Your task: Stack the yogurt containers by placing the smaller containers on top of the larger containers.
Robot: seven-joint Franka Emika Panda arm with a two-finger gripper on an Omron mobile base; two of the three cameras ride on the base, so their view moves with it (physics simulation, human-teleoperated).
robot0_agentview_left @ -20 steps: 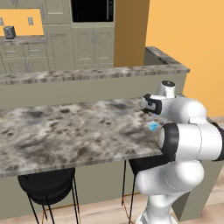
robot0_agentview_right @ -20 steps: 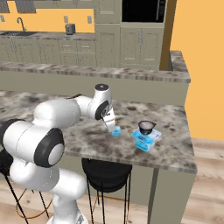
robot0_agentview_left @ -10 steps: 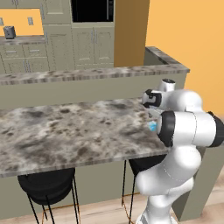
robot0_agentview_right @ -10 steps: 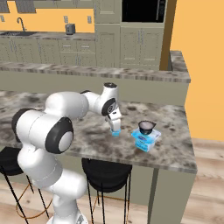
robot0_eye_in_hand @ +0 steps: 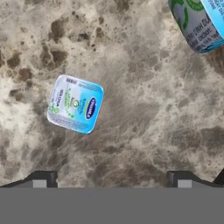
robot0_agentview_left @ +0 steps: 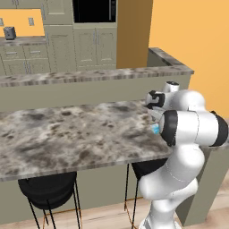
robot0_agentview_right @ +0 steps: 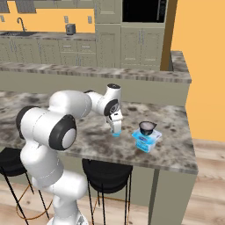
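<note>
Three yogurt containers on the marble counter (robot0_agentview_right: 176, 151): one small light-blue tub (robot0_eye_in_hand: 75, 103) lying alone below the gripper (robot0_eye_in_hand: 111, 178), one larger light-blue tub (robot0_agentview_right: 146, 140) near the counter's right end, one dark round cup (robot0_agentview_right: 147, 128) resting on top of that larger tub. Gripper fingers (robot0_eye_in_hand: 40, 179) spread wide, holding nothing, hovering above the small tub.

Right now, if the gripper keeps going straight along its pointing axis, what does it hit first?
Most likely bare countertop. The gripper is open and aimed down; the small light-blue tub lies off-centre of its line, though depth is hard to judge.
</note>
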